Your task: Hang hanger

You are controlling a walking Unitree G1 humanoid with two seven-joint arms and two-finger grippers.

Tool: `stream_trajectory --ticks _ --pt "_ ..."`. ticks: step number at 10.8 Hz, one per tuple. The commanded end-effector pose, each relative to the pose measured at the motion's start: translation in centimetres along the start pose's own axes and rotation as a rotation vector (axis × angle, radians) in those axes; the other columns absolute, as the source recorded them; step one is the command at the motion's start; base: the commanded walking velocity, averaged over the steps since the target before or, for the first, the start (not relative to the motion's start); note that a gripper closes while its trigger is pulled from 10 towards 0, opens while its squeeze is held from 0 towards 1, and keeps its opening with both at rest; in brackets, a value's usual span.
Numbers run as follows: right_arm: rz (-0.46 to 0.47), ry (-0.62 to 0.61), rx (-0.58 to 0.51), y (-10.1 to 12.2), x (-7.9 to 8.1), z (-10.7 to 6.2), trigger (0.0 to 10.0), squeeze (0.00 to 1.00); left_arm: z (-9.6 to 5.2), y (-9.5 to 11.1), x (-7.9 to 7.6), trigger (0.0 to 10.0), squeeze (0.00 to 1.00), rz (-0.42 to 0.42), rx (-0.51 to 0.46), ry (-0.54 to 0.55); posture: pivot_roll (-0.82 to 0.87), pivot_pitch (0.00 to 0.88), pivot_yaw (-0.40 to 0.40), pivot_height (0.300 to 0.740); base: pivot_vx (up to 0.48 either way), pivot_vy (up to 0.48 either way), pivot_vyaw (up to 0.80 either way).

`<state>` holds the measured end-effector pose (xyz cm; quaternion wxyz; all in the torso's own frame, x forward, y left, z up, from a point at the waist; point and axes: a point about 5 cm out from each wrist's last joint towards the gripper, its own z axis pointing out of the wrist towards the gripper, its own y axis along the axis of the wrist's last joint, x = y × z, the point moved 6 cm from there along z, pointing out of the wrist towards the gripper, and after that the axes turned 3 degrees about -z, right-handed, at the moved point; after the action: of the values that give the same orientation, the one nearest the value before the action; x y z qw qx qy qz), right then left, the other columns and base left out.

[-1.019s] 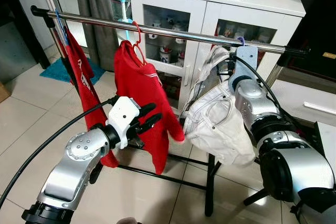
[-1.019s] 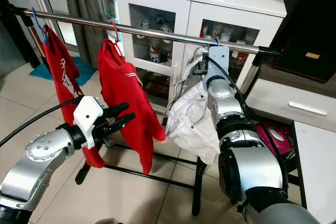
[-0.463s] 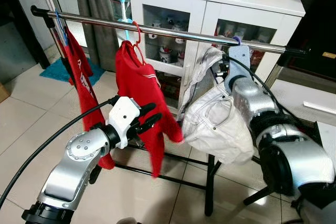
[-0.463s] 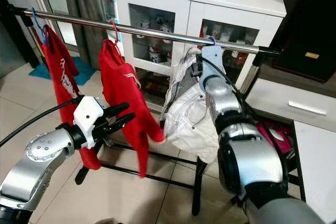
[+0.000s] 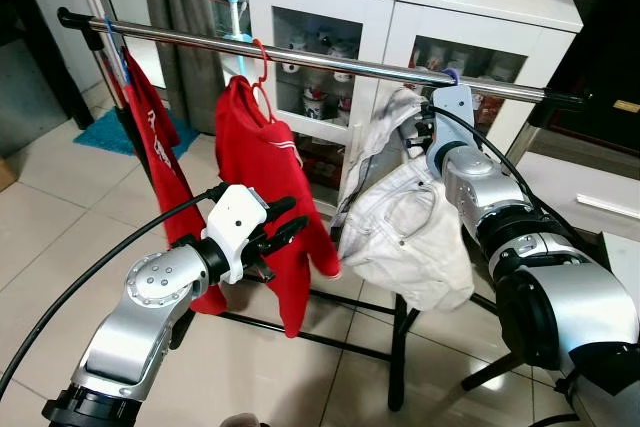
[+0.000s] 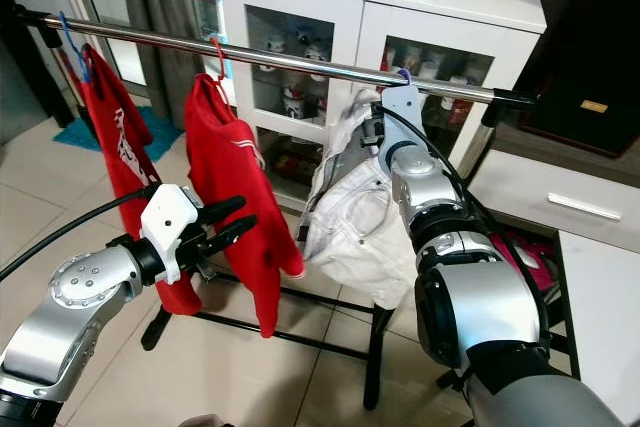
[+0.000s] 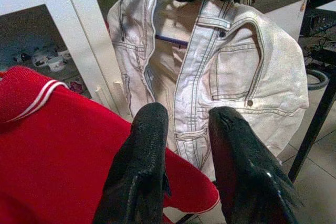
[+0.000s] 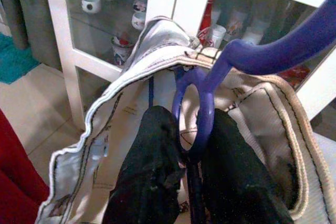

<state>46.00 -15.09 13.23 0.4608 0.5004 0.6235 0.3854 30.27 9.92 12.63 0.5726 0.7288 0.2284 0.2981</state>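
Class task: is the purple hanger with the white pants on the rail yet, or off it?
Cannot tell for sure. The purple hook sits at the rail, and the right gripper is shut on the hanger neck.

The blue plastic hanger (image 8: 202, 103) carried white denim pants (image 5: 405, 237) with dark stitching, their waistband hanging open around the hanger. The hanger's curved hook (image 5: 452, 75) sat at the horizontal silver metal rail (image 5: 300, 55); whether it rested fully over the rail could not be told. The pants hung tilted, their lower body swung out toward the red shirt (image 5: 265, 197) on a red hanger (image 5: 262, 67) further along the rail.
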Motion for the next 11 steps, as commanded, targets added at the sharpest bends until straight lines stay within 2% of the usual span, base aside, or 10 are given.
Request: stream_trajectory --ticks 1,6,8,11 --pt "0.0 0.015 0.04 -0.7 0.3 0.0 0.0 0.0 0.0 -0.4 0.0 10.0 0.0 0.003 0.014 0.001 0.08 0.0 -0.064 0.74 0.0 0.0 0.0" --pt "0.005 0.022 0.02 -0.6 0.4 0.0 0.0 0.0 0.0 -0.4 0.1 10.0 0.0 0.009 0.014 0.001 0.08 0.0 -0.055 0.74 0.0 0.0 0.0" --pt "0.048 0.028 -0.007 -0.3 0.5 0.0 0.0 0.0 0.0 -0.4 1.0 10.0 0.0 -0.032 0.009 0.088 0.08 0.0 -0.052 0.74 0.0 0.0 0.0" --pt "0.138 0.032 -0.136 1.3 0.6 -0.5 0.0 0.0 -0.3 0.0 1.7 10.0 0.0 -0.094 -0.026 0.169 0.07 0.0 -0.032 0.74 0.0 0.0 0.0"
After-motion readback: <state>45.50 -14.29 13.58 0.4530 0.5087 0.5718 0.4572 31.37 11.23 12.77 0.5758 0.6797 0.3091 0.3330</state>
